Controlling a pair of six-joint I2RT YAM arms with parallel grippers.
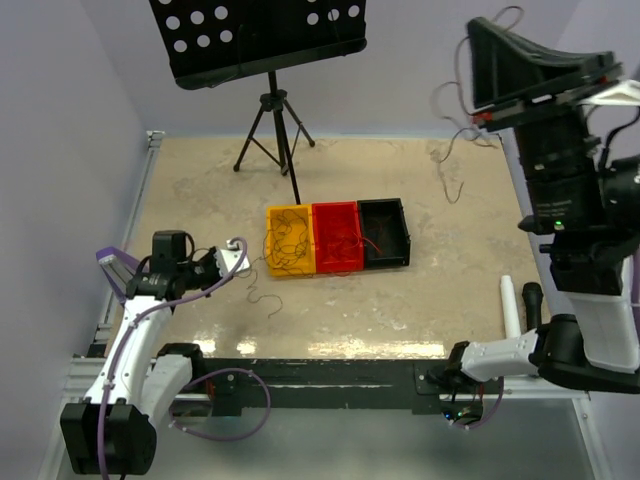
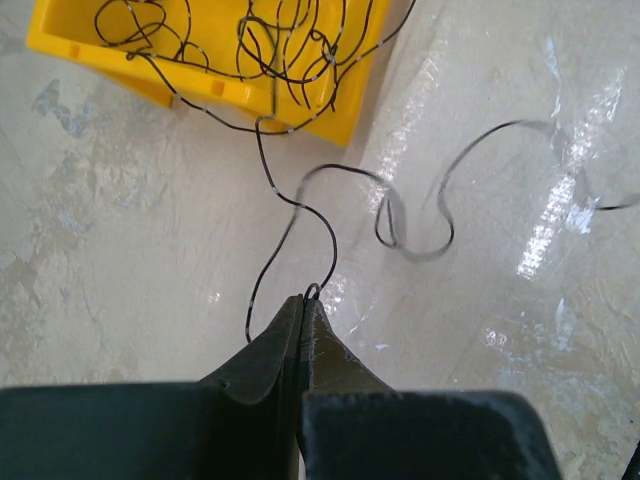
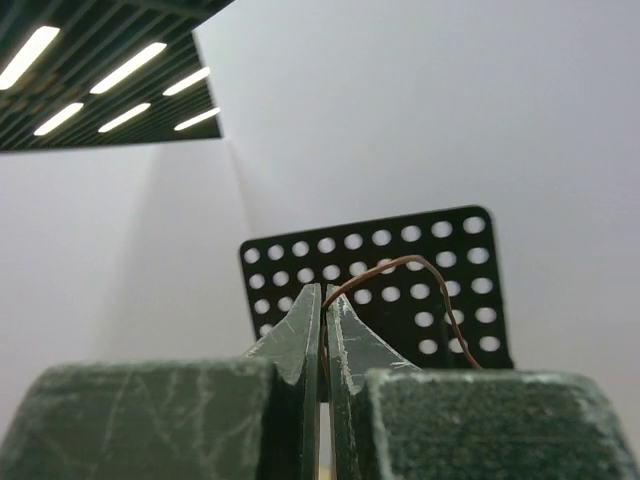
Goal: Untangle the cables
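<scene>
Most of the black cables (image 2: 250,40) lie in a curly tangle inside the yellow bin (image 2: 335,115), some loops draped over its rim. One black strand (image 2: 296,205) leaves the tangle over the bin's near wall and runs across the bench (image 1: 400,320) in loose bends to the left tool (image 2: 303,300). There a small loop of it sits right at the tips. The jaws are pressed together and clenched on this strand, and the rest of it wanders away to the right over the glossy bench in a few open curves.

A second cable, a thin brownish strand (image 3: 430,270), is pinched in the right tool (image 3: 322,292), whose jaws are also closed tight on it. It arches up out of the tips and drops away to the right. The right arm is raised high over the right side of the bench. In the top view the strand hangs from it in slack curls toward the bench's far right part.

The yellow bin is the left one of a row of three touching bins in the middle of the bench, followed by a red bin (image 1: 337,268) and a black bin (image 1: 385,262). Thin strands also show in the red bin, but their colour is too fine to tell. The left tool sits low, just left of the yellow bin. Behind the bins a tripod carries a black perforated music stand (image 1: 260,35), which the right tool faces.
</scene>
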